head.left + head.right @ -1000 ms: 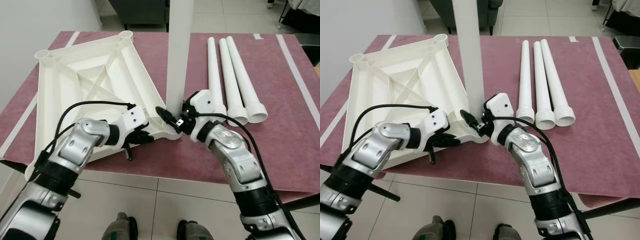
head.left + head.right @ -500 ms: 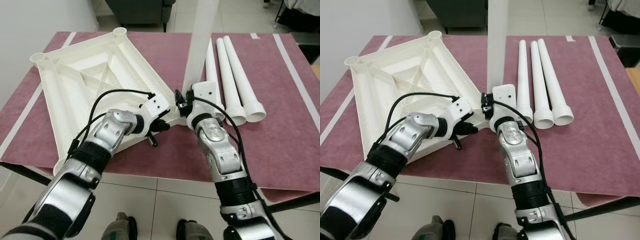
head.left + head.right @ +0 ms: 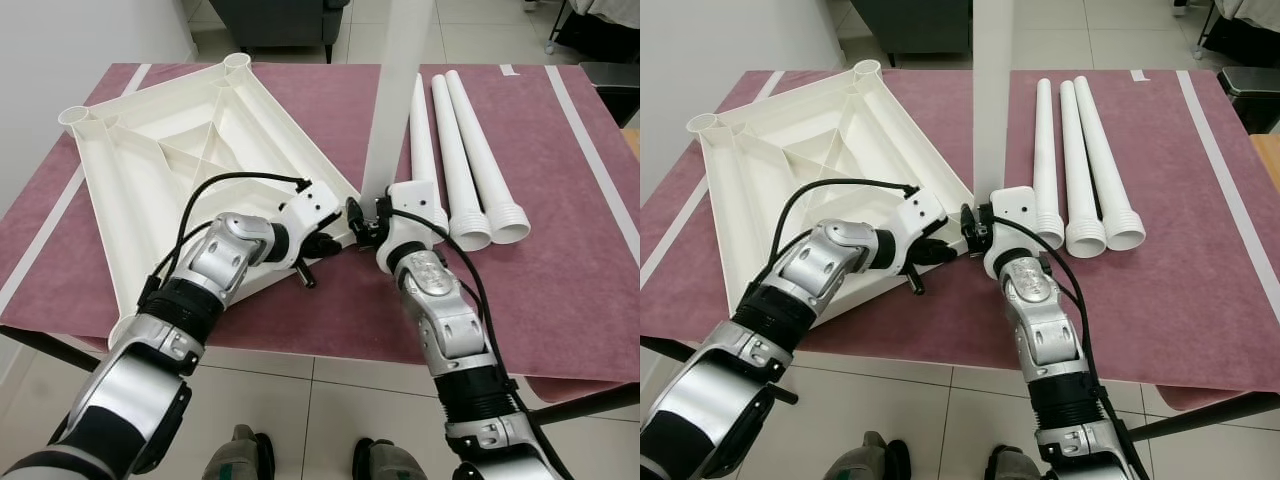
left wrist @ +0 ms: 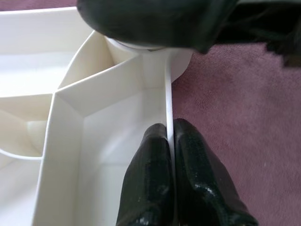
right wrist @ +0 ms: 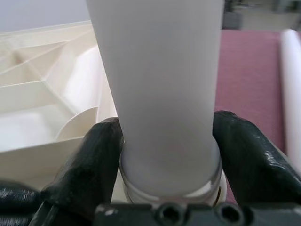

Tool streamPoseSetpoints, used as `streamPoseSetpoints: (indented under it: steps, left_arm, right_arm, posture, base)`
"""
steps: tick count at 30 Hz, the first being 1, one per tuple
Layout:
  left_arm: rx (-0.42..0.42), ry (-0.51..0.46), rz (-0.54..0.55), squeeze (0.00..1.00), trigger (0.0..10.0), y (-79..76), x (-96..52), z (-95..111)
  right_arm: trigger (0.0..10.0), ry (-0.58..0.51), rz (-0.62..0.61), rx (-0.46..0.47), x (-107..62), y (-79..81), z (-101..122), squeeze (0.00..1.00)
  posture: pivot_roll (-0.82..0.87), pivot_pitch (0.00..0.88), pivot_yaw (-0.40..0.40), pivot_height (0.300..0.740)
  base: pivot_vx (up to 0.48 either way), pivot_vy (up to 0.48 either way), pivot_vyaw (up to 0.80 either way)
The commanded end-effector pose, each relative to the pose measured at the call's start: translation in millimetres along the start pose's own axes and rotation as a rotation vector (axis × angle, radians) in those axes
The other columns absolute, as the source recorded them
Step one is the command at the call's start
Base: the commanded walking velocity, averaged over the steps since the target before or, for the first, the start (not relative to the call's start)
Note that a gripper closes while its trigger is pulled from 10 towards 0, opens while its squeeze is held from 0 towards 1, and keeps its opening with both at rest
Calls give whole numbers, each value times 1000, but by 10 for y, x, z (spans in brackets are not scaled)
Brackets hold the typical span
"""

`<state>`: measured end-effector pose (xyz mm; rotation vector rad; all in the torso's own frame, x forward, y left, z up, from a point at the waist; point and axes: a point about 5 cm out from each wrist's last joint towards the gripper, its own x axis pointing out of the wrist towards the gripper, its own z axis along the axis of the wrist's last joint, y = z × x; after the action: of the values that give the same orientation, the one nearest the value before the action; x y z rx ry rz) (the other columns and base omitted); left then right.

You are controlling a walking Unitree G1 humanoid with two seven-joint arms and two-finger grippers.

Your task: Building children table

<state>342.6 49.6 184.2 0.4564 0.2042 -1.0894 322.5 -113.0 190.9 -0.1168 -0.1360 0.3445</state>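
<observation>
Tabletop (image 3: 150,165) rim pinched, left gripper (image 4: 168,141); leg (image 5: 160,94) clasped, right gripper (image 5: 167,155)

Both claws at the upturned tabletop's (image 3: 800,150) corner, upright leg (image 3: 992,90).

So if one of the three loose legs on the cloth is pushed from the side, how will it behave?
A loose leg is a round tube lying flat, so it would probably roll. Its wider threaded end may make it curve. It looks like hollow plastic, likely light and stiff.
</observation>
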Motion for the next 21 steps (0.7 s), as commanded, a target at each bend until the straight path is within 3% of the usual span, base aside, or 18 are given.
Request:
streamPoseSetpoints:
  steps: [1, 3, 6, 9, 11, 13, 17, 21]
  left_arm:
    - [135, -58, -42, 0, 10000, -44, -108, 146]
    - [158, -52, -82, 0, 10000, -89, -176, 114]
    - [207, -36, -178, 0, 10000, -204, -362, 36]
    - [218, -36, -193, 0, 10000, -224, -402, 25]
    - [238, -33, -227, 0, 10000, -259, -500, 4]
    - [238, -33, -227, 0, 10000, -259, -500, 4]
    - [260, -71, -302, 0, 10000, -324, -722, 14]
    - [262, -63, -310, 0, 10000, -340, -791, -7]
  right_arm:
    - [10000, -70, 156, -1, -19, 141, 139, 0]
    - [10000, -78, 192, -18, -43, 105, 168, 0]
    - [10000, -74, 356, -55, -143, 90, 189, 0]
    - [10000, -72, 409, -63, -179, 107, 187, 0]
    - [10000, -58, 541, -64, -268, 172, 178, 0]
    - [10000, -58, 541, -64, -268, 172, 178, 0]
    - [10000, 13, 819, -60, -485, 357, 100, 0]
    - [10000, 19, 833, -62, -491, 387, 71, 0]
  posture:
    - [23, 134, 109, 740]
    - [23, 134, 109, 740]
    - [29, 128, 101, 740]
    - [29, 128, 101, 740]
    - [32, 128, 100, 740]
    - [32, 128, 100, 740]
    - [37, 128, 97, 740]
    - [40, 131, 95, 740]
  base:
    - [0, 0, 0]
    - [0, 0, 0]
    - [0, 0, 0]
    - [0, 0, 0]
    - [0, 0, 0]
    - [0, 0, 0]
    - [0, 0, 0]
    - [0, 0, 0]
